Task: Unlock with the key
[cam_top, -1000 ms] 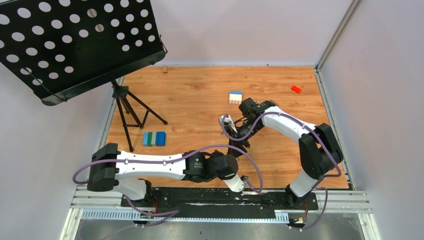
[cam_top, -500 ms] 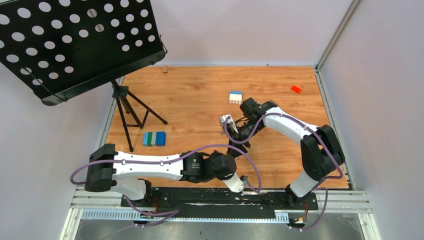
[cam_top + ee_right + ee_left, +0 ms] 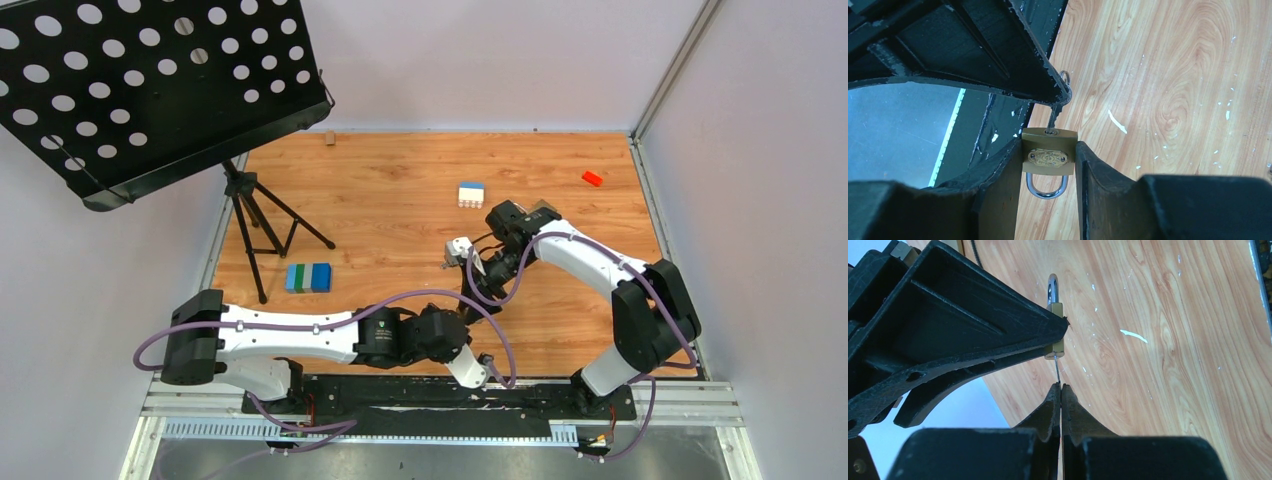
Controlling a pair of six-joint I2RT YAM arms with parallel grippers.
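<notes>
In the right wrist view my right gripper (image 3: 1049, 144) is shut on a small brass padlock (image 3: 1049, 157), its silver shackle (image 3: 1047, 189) pointing back toward the wrist, both legs in the body. The key (image 3: 1052, 119), thin and grey with a ring (image 3: 1065, 76), sits in the keyhole. In the left wrist view my left gripper (image 3: 1060, 386) is shut on the key (image 3: 1057, 371), seen edge-on below the padlock (image 3: 1055, 348). In the top view both grippers meet above the wooden table's front middle: the left gripper (image 3: 447, 314) and the right gripper (image 3: 473, 292).
A black perforated music stand (image 3: 150, 80) on a tripod (image 3: 250, 215) stands back left. A blue-green block (image 3: 308, 277), a white-blue block (image 3: 471, 194), a red block (image 3: 592, 178) and a small wooden piece (image 3: 329, 139) lie on the table (image 3: 380, 200). A black rail (image 3: 440, 392) runs along the near edge.
The right arm's wrist and elbow have shifted slightly to the right and the left arm has shifted a little. Both grippers stay joined at the padlock and key.
</notes>
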